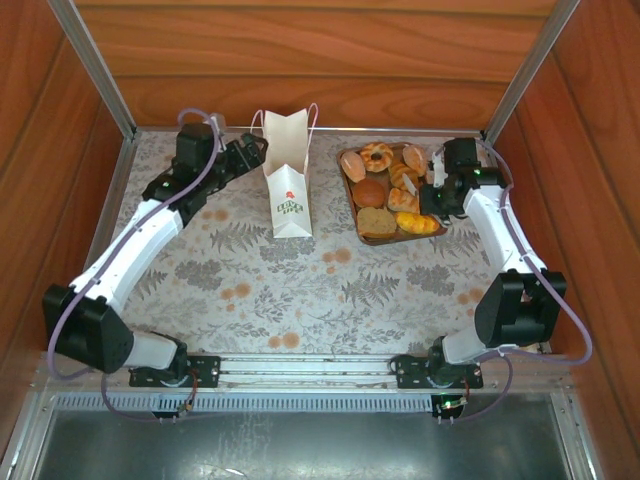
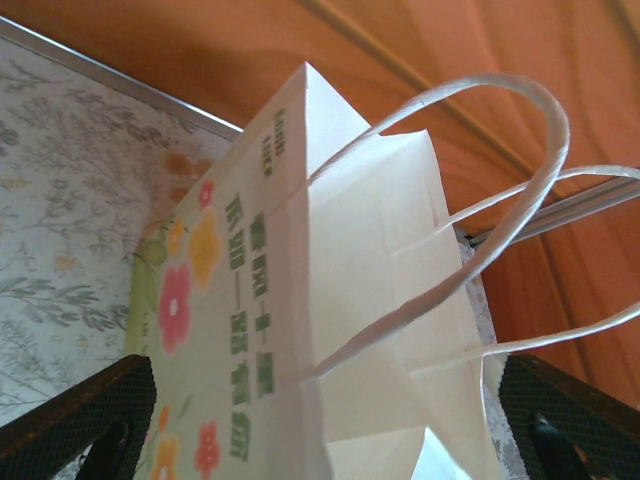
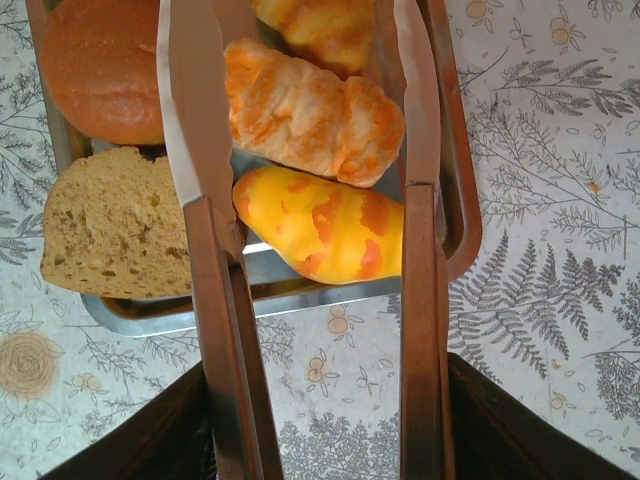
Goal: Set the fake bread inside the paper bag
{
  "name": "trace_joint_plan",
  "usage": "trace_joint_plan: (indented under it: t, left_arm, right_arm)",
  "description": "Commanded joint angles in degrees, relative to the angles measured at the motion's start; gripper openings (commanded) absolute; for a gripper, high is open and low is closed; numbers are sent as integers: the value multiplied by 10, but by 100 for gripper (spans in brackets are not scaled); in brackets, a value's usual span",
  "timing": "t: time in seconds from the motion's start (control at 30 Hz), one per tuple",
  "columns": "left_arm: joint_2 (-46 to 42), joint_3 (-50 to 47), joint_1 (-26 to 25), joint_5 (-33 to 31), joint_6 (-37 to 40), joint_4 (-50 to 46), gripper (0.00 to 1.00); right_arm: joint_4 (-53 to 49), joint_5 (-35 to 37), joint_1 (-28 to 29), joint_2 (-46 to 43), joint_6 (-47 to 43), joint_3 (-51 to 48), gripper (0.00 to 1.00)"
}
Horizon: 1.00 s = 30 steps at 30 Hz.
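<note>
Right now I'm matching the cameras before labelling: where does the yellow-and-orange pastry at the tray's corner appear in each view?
Top external: the yellow-and-orange pastry lies at the near right corner of the tray.
Right wrist: the pastry is at centre frame, between the arms of the tongs, by the tray's rim.
Left wrist: aimed at the paper bag instead.
Shared landmark: the fern-print tablecloth.

The paper bag [image 2: 350,330] stands between my left jaws, handles [image 2: 520,200] arching over its mouth; open worktop [image 1: 330,215] separates bag from tray [image 1: 395,241], where my tongs [image 3: 205,150] straddle packed fake bread [image 3: 320,225]
</note>
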Motion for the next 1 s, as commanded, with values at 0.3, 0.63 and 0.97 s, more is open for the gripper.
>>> trace_joint_plan:
  t: [0.3, 0.63, 0.97]
  left_arm:
    - [90, 69, -21, -22, 19, -29, 59]
    - [100, 71, -24, -24, 21, -34, 19]
    - [74, 63, -32, -24, 12, -34, 0]
  right_arm:
    - [13, 2, 3, 20, -16, 26, 56]
    - [17, 3, 3, 40, -16, 37, 57]
    - [24, 25, -10, 77, -10, 76, 57]
